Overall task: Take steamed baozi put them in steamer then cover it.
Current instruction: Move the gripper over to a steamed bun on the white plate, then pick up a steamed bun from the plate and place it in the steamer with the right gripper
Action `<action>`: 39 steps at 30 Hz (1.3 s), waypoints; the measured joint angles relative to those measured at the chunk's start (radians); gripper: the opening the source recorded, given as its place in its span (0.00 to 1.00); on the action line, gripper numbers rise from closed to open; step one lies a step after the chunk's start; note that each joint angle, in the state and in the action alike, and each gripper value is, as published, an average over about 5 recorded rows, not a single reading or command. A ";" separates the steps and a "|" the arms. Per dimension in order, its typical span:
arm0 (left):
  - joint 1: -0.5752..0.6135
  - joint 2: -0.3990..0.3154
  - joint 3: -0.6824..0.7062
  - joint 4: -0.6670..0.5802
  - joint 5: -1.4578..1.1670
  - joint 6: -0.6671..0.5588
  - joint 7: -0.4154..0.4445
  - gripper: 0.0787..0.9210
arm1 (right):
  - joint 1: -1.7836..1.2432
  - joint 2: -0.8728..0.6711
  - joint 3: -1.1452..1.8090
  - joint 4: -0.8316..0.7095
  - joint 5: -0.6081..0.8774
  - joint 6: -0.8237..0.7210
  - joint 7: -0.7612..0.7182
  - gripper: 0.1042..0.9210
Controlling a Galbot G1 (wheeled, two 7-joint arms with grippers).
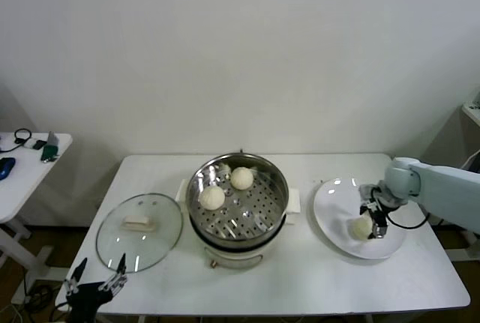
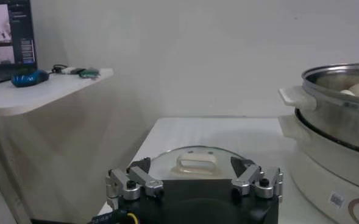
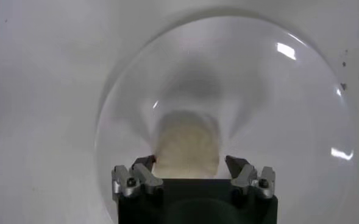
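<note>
The steel steamer (image 1: 276, 188) stands mid-table with two baozi (image 1: 211, 197) (image 1: 241, 178) on its perforated tray. A pale reflection shows on the inner steel wall. One baozi (image 1: 361, 228) lies on the white plate (image 1: 334, 203) at the right. My right gripper (image 1: 373, 222) is down on the plate, open, with its jaws on either side of this baozi (image 3: 187, 143). The glass cover (image 1: 139, 231) lies flat left of the steamer. My left gripper (image 1: 97, 272) is open and empty at the table's front left corner, with the cover (image 2: 194, 163) just beyond it.
A small side table (image 1: 30, 160) with cables and small items stands at the far left, and a monitor (image 2: 7, 36) is above it. The steamer's side (image 2: 344, 122) is close on one side of the left gripper. The white wall is behind the table.
</note>
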 measured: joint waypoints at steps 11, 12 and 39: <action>-0.002 0.004 -0.001 0.003 0.001 0.003 -0.002 0.88 | 0.030 0.005 -0.010 0.001 0.002 0.024 -0.023 0.67; -0.002 0.005 -0.001 0.003 0.002 0.004 -0.002 0.88 | 0.049 0.008 -0.022 0.006 0.005 0.032 -0.029 0.67; -0.004 0.007 0.004 -0.009 0.020 0.011 0.000 0.88 | 0.728 0.374 -0.117 0.375 0.016 0.499 -0.172 0.67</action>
